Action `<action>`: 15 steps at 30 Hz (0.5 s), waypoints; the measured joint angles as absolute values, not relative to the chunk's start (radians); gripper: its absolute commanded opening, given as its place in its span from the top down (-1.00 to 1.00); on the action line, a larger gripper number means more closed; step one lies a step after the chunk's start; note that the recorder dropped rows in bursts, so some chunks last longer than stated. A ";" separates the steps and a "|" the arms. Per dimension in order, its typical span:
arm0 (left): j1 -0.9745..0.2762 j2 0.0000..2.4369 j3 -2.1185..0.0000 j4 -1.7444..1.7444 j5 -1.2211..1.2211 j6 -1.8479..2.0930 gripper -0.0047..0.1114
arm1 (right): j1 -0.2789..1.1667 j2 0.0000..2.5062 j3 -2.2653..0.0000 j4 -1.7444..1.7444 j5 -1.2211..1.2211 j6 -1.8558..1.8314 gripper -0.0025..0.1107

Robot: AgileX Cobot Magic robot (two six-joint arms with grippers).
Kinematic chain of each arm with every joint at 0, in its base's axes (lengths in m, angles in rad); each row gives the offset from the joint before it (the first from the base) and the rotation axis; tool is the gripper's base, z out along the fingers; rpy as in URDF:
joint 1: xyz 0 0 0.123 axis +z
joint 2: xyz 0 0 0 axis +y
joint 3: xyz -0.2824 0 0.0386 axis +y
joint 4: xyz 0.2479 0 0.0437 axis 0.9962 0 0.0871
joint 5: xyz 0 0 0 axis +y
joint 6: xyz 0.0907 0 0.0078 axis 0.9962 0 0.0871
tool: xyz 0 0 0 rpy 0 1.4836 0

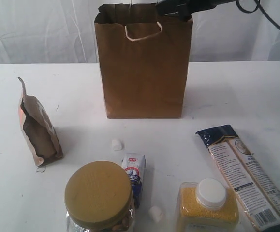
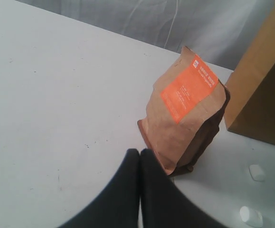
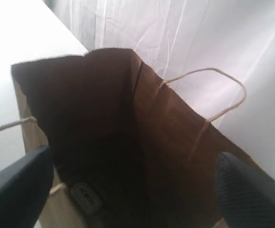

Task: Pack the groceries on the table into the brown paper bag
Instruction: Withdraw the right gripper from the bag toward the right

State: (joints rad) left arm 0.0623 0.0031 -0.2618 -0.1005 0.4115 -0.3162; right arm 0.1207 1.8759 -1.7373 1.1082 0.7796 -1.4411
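The brown paper bag (image 1: 143,72) stands upright at the back middle of the table (image 1: 236,92). My right gripper (image 3: 132,190) hangs open over the bag's mouth, with nothing between its fingers (image 3: 251,190); a dark labelled item (image 3: 85,198) lies deep inside the bag. In the exterior view this gripper (image 1: 173,9) is above the bag's right rim. My left gripper (image 2: 139,152) is shut and empty, close to the brown pouch (image 2: 184,114), which stands at the left (image 1: 37,130). The left gripper does not show in the exterior view.
Along the front stand a gold-lidded jar (image 1: 98,195), a blue-white carton (image 1: 135,176), a white-capped yellow-grain jar (image 1: 208,205) and a long noodle pack (image 1: 243,174). Two marshmallows (image 1: 117,144) (image 1: 155,213) lie loose. A white curtain hangs behind.
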 measured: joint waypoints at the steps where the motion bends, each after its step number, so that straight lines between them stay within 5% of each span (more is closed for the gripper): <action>1: 0.062 0.003 -0.262 -0.100 0.412 -0.316 0.92 | 0.121 1.866 -1.737 1.100 0.785 -1.435 -0.52; 15: 0.062 0.003 -0.262 -0.100 0.412 -0.314 0.92 | 0.013 1.733 -1.737 0.920 0.944 -1.217 -0.43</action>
